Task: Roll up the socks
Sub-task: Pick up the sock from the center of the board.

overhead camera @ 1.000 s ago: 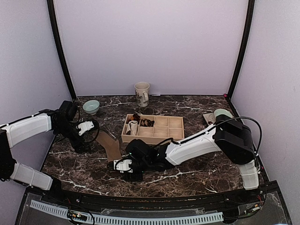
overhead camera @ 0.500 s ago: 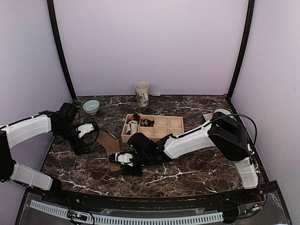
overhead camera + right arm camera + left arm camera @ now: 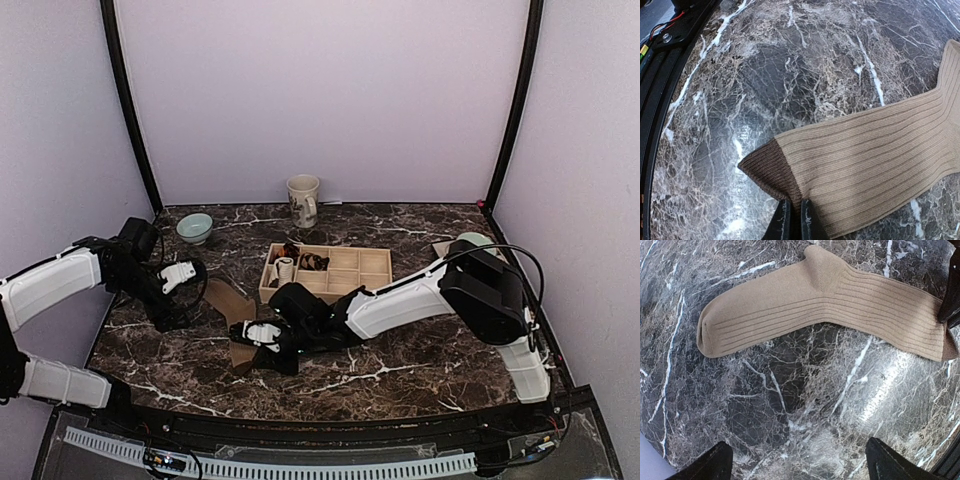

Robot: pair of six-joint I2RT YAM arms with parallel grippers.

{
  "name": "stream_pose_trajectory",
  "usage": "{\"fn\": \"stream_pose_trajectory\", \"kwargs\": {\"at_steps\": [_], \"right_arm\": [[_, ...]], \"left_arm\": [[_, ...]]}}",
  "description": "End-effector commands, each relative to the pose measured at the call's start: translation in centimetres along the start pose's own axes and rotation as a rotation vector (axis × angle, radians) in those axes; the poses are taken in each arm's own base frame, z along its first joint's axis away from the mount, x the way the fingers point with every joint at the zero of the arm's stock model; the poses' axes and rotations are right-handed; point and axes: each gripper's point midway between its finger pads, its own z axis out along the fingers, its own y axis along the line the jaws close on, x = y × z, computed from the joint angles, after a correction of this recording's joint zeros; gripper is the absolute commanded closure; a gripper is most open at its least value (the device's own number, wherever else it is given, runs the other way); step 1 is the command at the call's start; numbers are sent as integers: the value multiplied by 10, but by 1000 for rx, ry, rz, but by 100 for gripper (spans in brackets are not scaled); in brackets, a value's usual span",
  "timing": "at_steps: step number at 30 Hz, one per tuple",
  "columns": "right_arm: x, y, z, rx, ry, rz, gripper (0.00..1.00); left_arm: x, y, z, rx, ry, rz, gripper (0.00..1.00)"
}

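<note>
Top external: the flat tan ribbed fabric sock [image 3: 231, 305] lies on the dark marble table [image 3: 420, 370] between both grippers. Its long axis runs from beside the left gripper [image 3: 172, 308] to the right gripper [image 3: 258, 336]. The right gripper is at the sock's end, so it is nearer.

Left wrist: the sock [image 3: 830, 305] lies ahead of the fingers and crosswise, toe left, cuff right. The left gripper [image 3: 797, 450] is spread wide, holds nothing and is clear of the fabric.

Right wrist: the right gripper [image 3: 794, 216] is nearly closed, pinching the sock's edge by the darker brown cuff [image 3: 765, 172]. The leg runs away up-right from the fingers. A roll probably starts at this cuff, towards the toe.
</note>
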Motion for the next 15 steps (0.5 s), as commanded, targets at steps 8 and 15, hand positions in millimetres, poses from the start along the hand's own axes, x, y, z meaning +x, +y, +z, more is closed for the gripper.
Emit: {"fn": "stream_pose_trajectory", "kwargs": {"at_steps": [8, 15], "right_arm": [[24, 15, 20, -77, 126, 175, 95], [29, 20, 33, -214, 143, 413, 96]], "left_arm": [[5, -20, -5, 53, -30, 10, 5], [3, -40, -9, 78, -138, 79, 6]]}}
